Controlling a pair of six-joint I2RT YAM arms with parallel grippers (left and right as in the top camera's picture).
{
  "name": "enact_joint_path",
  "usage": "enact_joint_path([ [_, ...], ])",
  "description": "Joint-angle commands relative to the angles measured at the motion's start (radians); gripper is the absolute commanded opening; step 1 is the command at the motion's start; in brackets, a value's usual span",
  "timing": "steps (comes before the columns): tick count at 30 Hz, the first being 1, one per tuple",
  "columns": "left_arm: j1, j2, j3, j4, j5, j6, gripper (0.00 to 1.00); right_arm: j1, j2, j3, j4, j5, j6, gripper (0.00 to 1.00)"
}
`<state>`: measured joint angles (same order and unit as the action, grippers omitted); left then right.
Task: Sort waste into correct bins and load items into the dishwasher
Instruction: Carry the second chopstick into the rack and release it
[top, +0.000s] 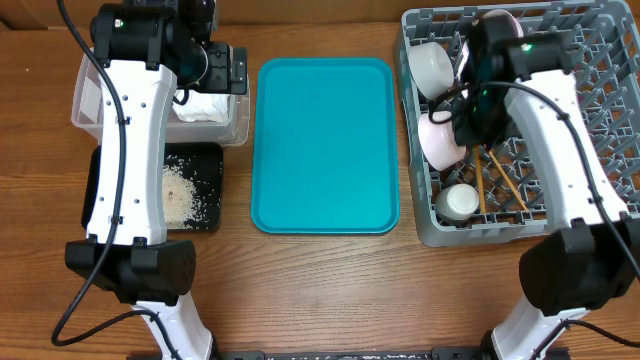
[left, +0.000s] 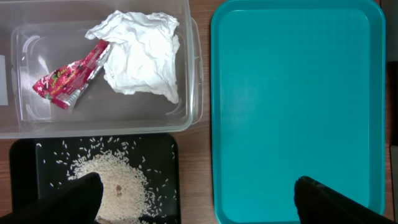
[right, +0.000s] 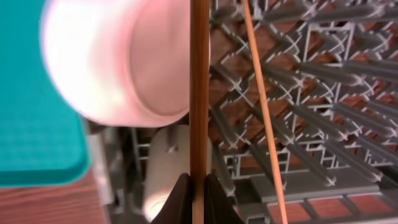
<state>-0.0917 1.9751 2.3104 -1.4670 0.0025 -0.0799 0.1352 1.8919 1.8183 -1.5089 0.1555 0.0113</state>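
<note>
As the overhead camera sees it, tabletop (top: 330, 290): wooden, with a bare teal serving tray (top: 325, 145) in the middle.
Clear tub (top: 240, 128): left of the teal serving tray, a crumpled white napkin (top: 205, 105) inside; the left gripper (top: 225, 70) is above it.
Black tray (top: 205, 160): just beside the clear tub, on the side nearer the arm bases, with loose rice (top: 185, 195) on it.
Grey dish rack (top: 600, 60): right of the teal serving tray, holding a white bowl (top: 432, 68), a second white dish (top: 440, 140), a small cup (top: 460, 202) and the chopsticks (top: 505, 180); the right gripper (top: 472, 125) is low over them.
Left wrist view, left gripper: fingers (left: 81, 196) spread wide, holding nothing, one over the black tray, one over the teal serving tray.
Tub contents: napkin and red snack wrapper (left: 65, 81), touching.
Rice: one heap on the black tray, stray grains around it.
Right wrist view, right gripper: fingers (right: 180, 199) pressed together, pinching one of the chopsticks; the other slants free to its right.
Around them: the blurred second white dish on the left, the small cup below it, the rack grid behind.
</note>
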Motion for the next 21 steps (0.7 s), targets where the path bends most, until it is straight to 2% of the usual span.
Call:
enact_joint_path([
  [1, -0.008, 0.000, 0.013, 0.002, -0.010, -0.018, 1.00, -0.022, -0.010, -0.067, 0.041, 0.071, -0.042, 0.04],
  [11, -0.008, 0.000, 0.013, 0.002, -0.010, -0.018, 1.00, -0.122, -0.006, -0.103, 0.122, 0.068, -0.042, 0.04],
  [21, -0.008, 0.000, 0.013, 0.002, -0.010, -0.018, 1.00, -0.138, 0.001, -0.105, 0.238, 0.064, -0.072, 0.09],
])
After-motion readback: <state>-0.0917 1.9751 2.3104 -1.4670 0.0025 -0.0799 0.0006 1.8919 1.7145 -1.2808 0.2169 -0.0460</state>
